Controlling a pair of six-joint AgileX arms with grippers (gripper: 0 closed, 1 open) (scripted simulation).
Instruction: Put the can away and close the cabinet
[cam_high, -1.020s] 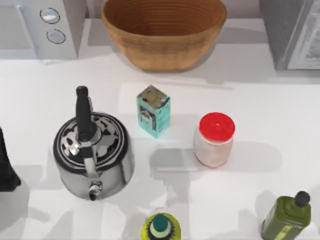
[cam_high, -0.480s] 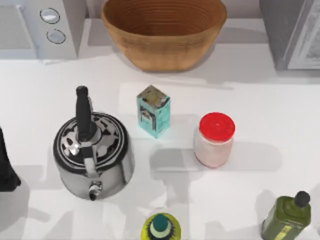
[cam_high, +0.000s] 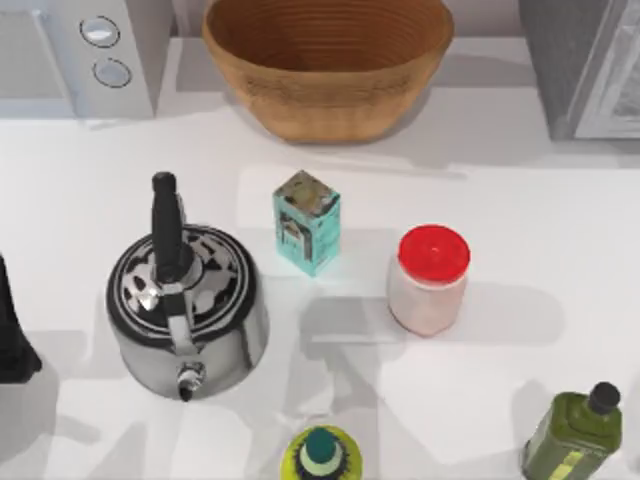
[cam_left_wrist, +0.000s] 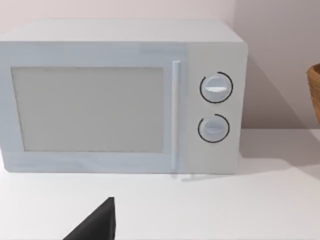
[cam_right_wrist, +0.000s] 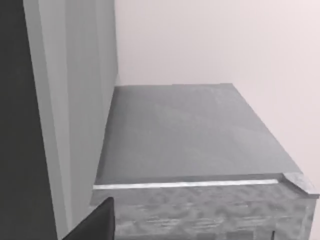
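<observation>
The white table (cam_high: 520, 200) carries everything. At its far left corner stands a pale microwave (cam_high: 75, 55), which in the left wrist view (cam_left_wrist: 120, 95) faces the camera with its door shut and two round dials one above the other. At the far right corner is the grey cabinet (cam_high: 580, 65), with a paler panel along its right side. The right wrist view looks along a flat, mottled grey surface of it (cam_right_wrist: 185, 135) with a light strip at the near edge and a tall grey panel (cam_right_wrist: 75, 100) rising beside it. A broad woven basket (cam_high: 328, 62) sits at the far middle, between microwave and cabinet. On the left half a steel kettle (cam_high: 188, 305) with a black handle stands nearer the front. A whitish jar with a red lid (cam_high: 430, 280) stands upright right of centre, near a teal carton (cam_high: 307, 222). A green oil bottle (cam_high: 575, 432) sits at the front right, and a yellow bottle with a green cap (cam_high: 321, 455) at the front middle edge. Where the can is, I cannot tell. The left gripper (cam_left_wrist: 97, 222) is near the microwave, the right gripper (cam_right_wrist: 97, 222) by the cabinet; for either one I cannot tell whether it is wide, narrow or holding anything.
</observation>
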